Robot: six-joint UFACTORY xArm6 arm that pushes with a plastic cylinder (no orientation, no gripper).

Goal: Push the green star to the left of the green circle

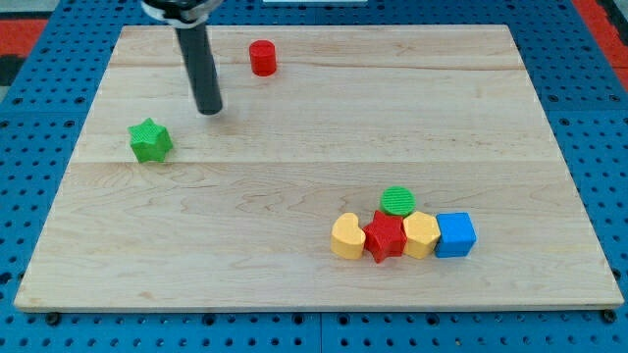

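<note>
The green star (150, 140) lies at the view's left on the wooden board (314, 167). The green circle (397, 200) sits at the lower right, touching the top of a row of blocks. My tip (209, 111) rests on the board up and to the right of the green star, apart from it, and far to the left of the green circle.
A red cylinder (262, 58) stands near the view's top, right of my rod. Below the green circle a row runs left to right: yellow heart-like block (347, 236), red star (385, 238), yellow block (421, 234), blue cube (455, 234). Blue pegboard surrounds the board.
</note>
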